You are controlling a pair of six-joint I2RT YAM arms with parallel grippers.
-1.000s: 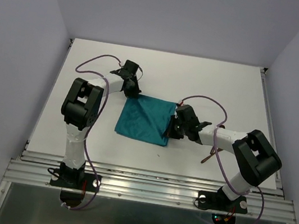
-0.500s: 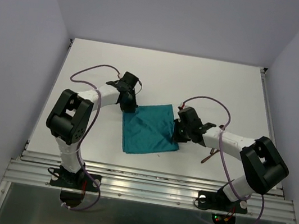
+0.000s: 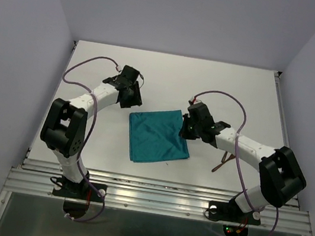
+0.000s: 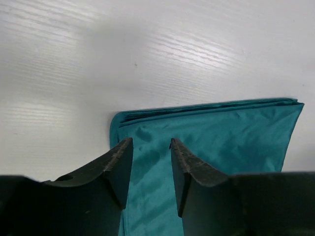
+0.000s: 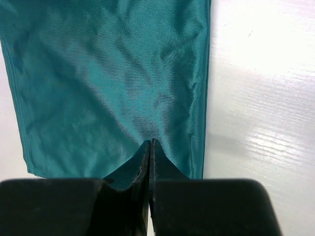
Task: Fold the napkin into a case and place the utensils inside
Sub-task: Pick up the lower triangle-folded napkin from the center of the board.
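**A:** Reddish-brown sliver nearest the bases: the utensils, on the table beneath the right arm, well apart from the cloth. Only a thin piece shows, so no count is possible and no tines can be made out.

**B:** And the napkin?

**A:** The napkin lies flat mid-table, roughly square. The left wrist view shows stacked layers along one edge, so at least one fold is judged done. It is not yet a narrow strip. More folding is left, then loading the utensils.

**B:** Grippers?

**A:** The right gripper sits at the napkin's right edge, fingers pressed together. Creases run toward the tips, but whether cloth is caught between them cannot be told. Farther back, the left gripper is off the far-left corner, fingers parted, holding nothing.

**B:** Anything hidden?

**A:** The layer count is unclear, and the underside is unseen.
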